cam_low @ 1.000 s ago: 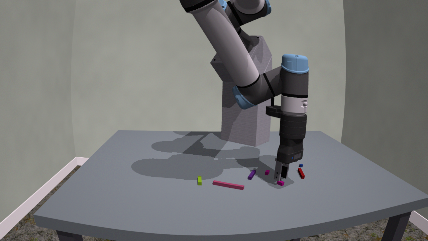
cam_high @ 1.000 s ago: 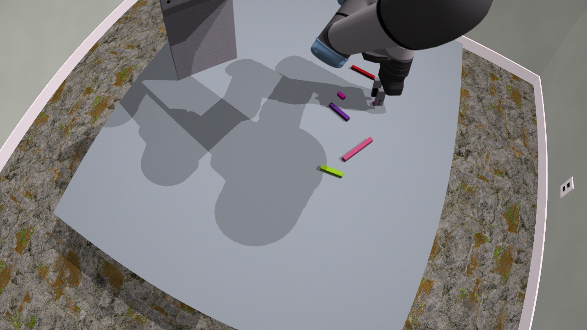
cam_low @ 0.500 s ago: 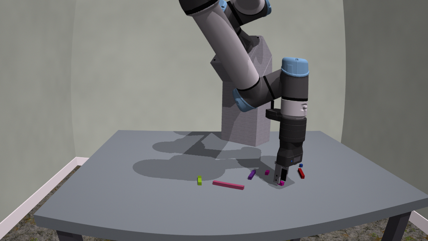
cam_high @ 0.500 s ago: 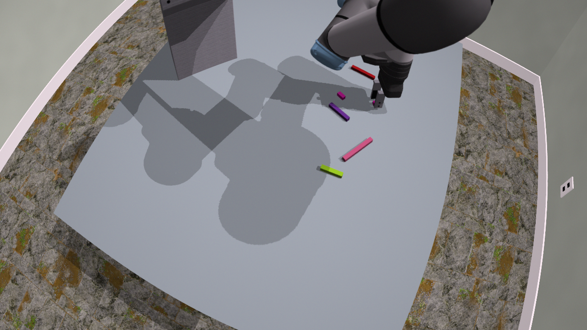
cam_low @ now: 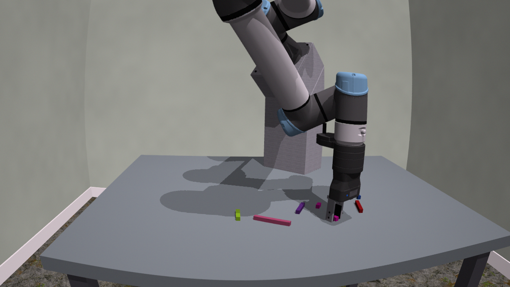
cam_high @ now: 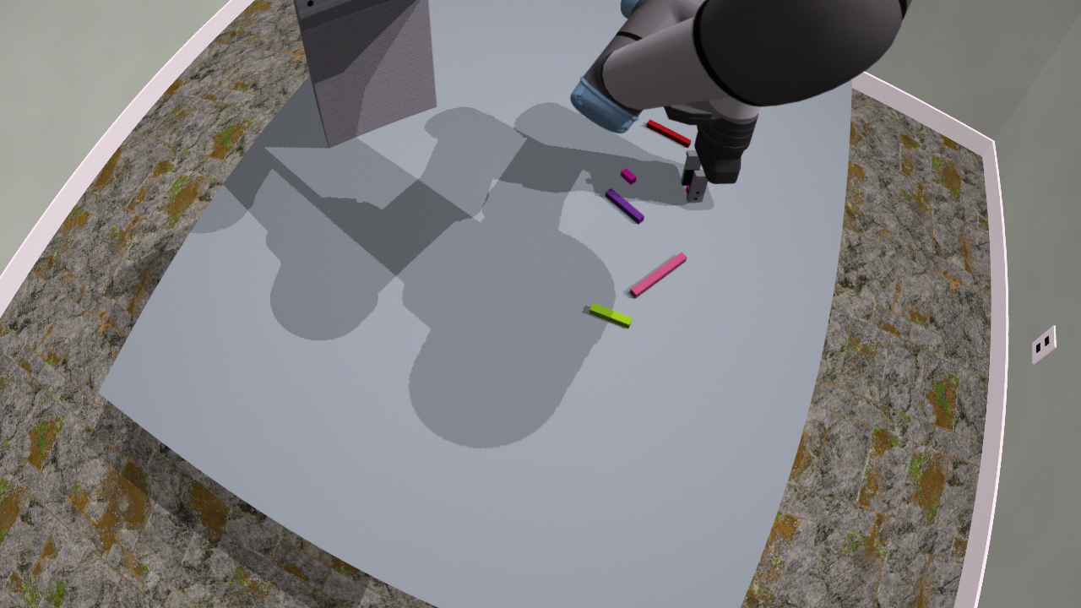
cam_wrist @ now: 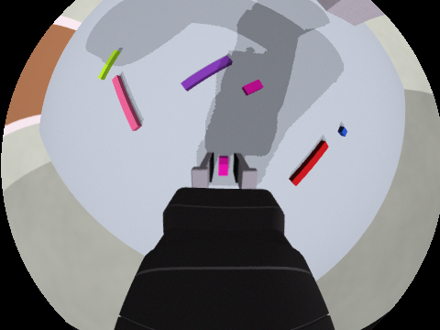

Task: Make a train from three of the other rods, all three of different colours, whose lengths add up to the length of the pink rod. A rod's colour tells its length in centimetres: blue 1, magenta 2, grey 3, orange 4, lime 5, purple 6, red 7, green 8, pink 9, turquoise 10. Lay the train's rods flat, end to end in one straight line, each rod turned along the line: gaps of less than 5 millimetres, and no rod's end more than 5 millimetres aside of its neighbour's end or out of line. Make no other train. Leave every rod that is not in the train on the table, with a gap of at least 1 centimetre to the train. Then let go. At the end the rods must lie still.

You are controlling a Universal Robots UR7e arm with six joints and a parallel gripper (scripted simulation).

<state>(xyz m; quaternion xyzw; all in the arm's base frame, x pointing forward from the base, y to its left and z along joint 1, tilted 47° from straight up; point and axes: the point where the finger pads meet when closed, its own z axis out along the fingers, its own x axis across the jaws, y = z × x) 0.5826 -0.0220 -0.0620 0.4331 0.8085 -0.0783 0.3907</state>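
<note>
Tool (cam_low: 335, 217) is lowered to the bench (cam_high: 377, 453) on the far right side, with its fingers set apart on either side of a short magenta rod (cam_wrist: 224, 165). The jaws are judged parted, not clamped: a sliver of gap is seen on each side of the rod in the wrist view, so nothing is gripped yet. The rod lies flat on the bench. Its long axis runs along the slot between the fingers, so the pads face its two long sides. From above it is almost wholly hidden by the tool. A second magenta rod (cam_high: 627, 175) and a purple rod (cam_high: 624, 205) lie just left of the tool. A red rod (cam_high: 668, 133) is just beyond it, with a tiny blue rod (cam_wrist: 343, 130) near the red rod's far end. The pink rod (cam_high: 657, 274) and a lime rod (cam_high: 610, 314) lie nearer, well apart from the tool. The straddled rod is judged light, stiff and smooth-sided. Being so short, it is likely to twist or skid if pinched off-centre, so a hold across the middle of its long sides is advised. Purple, magenta and blue are judged to make up the pink rod's length.
</note>
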